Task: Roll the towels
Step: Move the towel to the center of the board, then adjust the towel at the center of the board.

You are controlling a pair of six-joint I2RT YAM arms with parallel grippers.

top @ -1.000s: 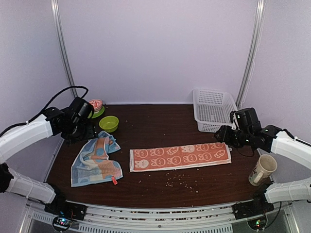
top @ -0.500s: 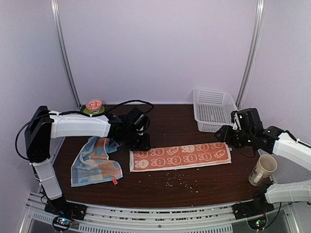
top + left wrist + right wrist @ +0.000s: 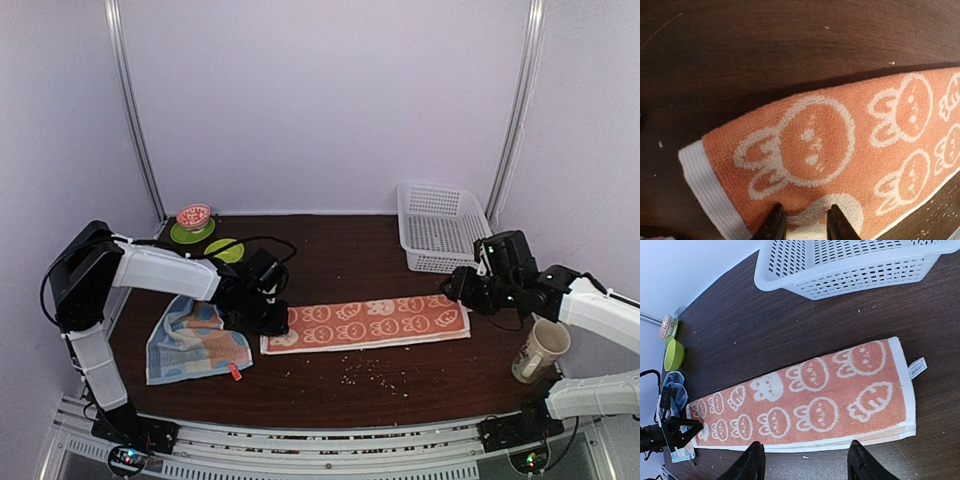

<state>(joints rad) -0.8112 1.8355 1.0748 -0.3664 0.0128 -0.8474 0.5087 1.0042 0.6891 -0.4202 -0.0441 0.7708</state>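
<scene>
Dark table [image 3: 340, 250], orange towel [image 3: 380, 322] end beneath left tool [image 3: 802, 224], grip unclear

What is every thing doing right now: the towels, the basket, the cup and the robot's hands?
orange towel: flat, unrolled
blue towel: crumpled, unrolled
basket: upright
cup: upright
left gripper: part open on the orange towel's end
right gripper: open, touching nothing

The orange towel [image 3: 365, 322] is showing white rabbits, carrots and a white edge band. The light-blue towel [image 3: 195, 342] is carrying what look like pastel dots and 1 red tag [image 3: 235, 372]. The basket [image 3: 440, 235] is showing white latticework, the table [image 3: 330, 260] dark-brown woodgrain, the bowl [image 3: 225, 248] lime green.
</scene>
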